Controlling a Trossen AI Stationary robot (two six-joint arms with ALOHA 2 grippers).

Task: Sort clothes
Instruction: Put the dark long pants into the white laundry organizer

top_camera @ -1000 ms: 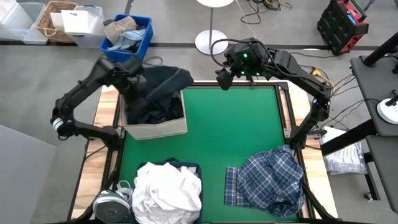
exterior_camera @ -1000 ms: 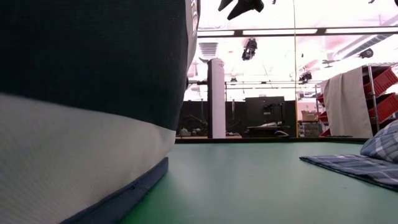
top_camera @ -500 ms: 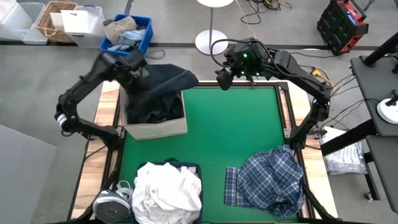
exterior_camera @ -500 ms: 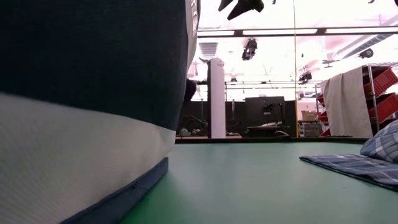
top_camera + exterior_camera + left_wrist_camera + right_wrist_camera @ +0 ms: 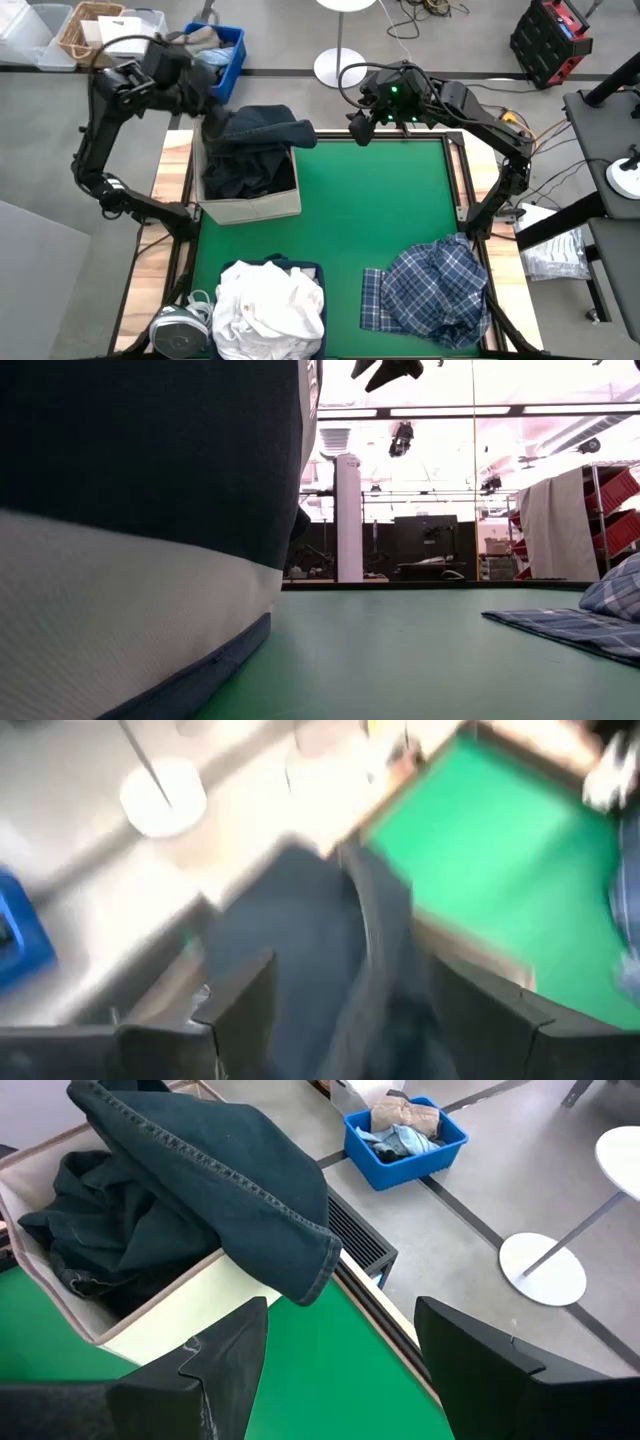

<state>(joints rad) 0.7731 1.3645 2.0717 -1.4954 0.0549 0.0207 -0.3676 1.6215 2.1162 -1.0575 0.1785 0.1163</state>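
Observation:
A dark navy garment (image 5: 262, 127) lies on top of other dark clothes in the beige box (image 5: 252, 205) at the table's far left. One folded end (image 5: 300, 1270) hangs over the box's far right rim. My left gripper (image 5: 213, 120) hovers open at the garment's far left side and touches nothing; the dark cloth (image 5: 330, 950) shows beyond its fingers. My right gripper (image 5: 358, 128) waits open above the table's far edge. White clothes (image 5: 268, 305) fill a bin at the near left. The plaid shirt (image 5: 435, 290) lies on the green table (image 5: 350, 220) at the near right.
A blue bin (image 5: 228, 62) with a tan and pale-blue bundle stands on the floor behind the box. In the low view the wall of the bin of white clothes fills the left half. A grey round object (image 5: 172, 328) lies at the near left corner.
My left gripper has let go of the dark navy garment and drawn back up and toward the far left, off the box. The garment has stayed draped over the dark clothes and the box's far right rim.

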